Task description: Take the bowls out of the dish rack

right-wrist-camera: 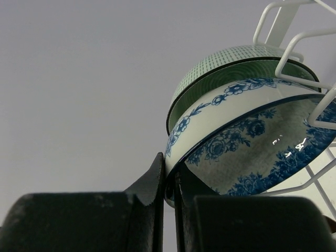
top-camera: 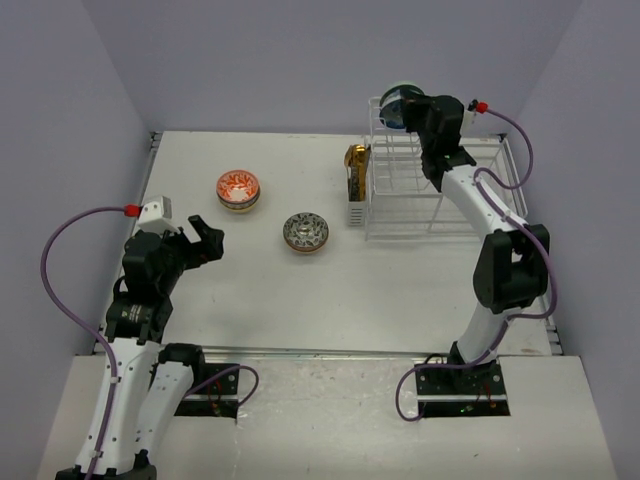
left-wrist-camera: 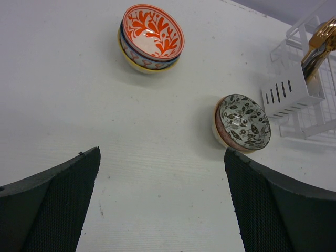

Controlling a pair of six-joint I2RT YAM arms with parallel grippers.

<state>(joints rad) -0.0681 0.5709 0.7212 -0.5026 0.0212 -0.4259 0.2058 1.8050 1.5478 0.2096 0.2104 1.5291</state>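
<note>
An orange-red patterned bowl (top-camera: 239, 188) and a grey leaf-patterned bowl (top-camera: 306, 232) stand on the table; both show in the left wrist view, orange (left-wrist-camera: 152, 35) and grey (left-wrist-camera: 244, 122). The white wire dish rack (top-camera: 430, 185) stands at the back right. My right gripper (right-wrist-camera: 170, 176) is shut on the rim of a blue floral bowl (right-wrist-camera: 252, 144) at the rack's top (top-camera: 400, 105). A pale green bowl (right-wrist-camera: 226, 68) sits just behind it in the rack wires. My left gripper (top-camera: 205, 243) is open and empty above the table at the left.
Gold-brown forks and other cutlery sit in a white slotted caddy (left-wrist-camera: 291, 94) on the rack's left side. Purple walls enclose the table on three sides.
</note>
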